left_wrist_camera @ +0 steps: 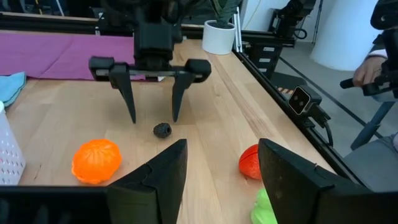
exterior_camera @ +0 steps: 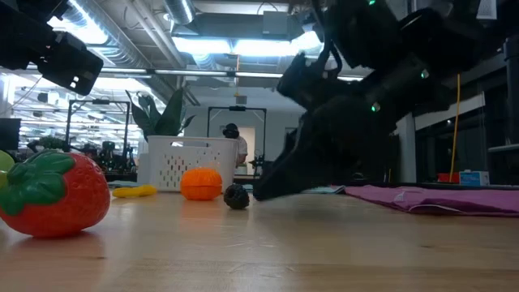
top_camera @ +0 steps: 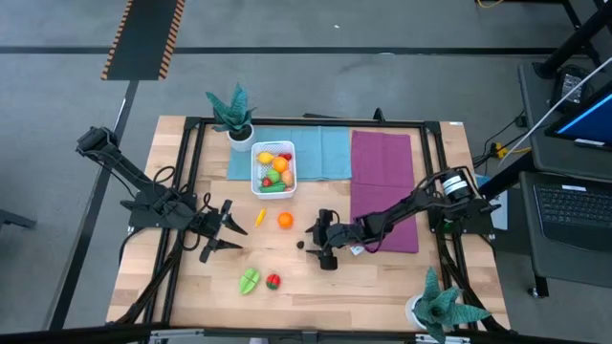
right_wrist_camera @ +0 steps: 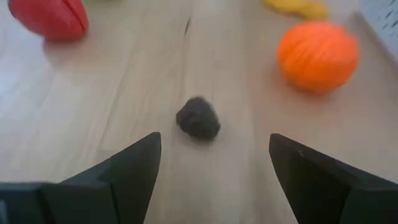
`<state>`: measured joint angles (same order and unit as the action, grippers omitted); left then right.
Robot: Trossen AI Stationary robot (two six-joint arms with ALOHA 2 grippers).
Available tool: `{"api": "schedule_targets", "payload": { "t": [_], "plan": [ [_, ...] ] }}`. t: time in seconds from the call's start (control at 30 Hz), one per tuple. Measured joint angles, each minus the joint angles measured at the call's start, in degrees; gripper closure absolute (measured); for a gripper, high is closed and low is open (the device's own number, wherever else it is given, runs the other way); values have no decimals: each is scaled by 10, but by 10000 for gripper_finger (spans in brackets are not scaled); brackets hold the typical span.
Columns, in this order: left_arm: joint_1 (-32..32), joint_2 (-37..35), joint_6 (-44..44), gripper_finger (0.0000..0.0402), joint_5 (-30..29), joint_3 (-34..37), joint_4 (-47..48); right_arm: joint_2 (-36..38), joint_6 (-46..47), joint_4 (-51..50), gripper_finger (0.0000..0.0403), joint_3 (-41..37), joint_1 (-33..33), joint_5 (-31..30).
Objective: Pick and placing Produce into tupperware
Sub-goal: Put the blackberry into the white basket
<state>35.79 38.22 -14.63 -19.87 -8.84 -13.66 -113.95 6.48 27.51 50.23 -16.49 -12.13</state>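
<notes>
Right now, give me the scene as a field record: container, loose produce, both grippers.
container: white tupperware on the blue cloth, several produce pieces already inside
loose produce: orange, yellow piece, small dark piece, green piece, red strawberry, all on the bare wood
right gripper: open, low over the table, pointed at the small dark piece, not touching it
left gripper: open, empty, left of the yellow piece
purple cloth: under the right arm, nothing on it

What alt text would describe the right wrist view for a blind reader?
The right gripper, open and empty, points at a small dark bumpy toy fruit on the wooden table. Beyond lie a round orange toy fruit and a red piece.
</notes>
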Motion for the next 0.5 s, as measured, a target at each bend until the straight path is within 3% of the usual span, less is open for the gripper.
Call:
{"api": "schedule_targets", "payload": {
  "t": [0.5],
  "plan": [
    [0, 0, 2, 223, -2, 0, 0, -71, 3, -24, 102, 78, 0, 23]
  ]
}}
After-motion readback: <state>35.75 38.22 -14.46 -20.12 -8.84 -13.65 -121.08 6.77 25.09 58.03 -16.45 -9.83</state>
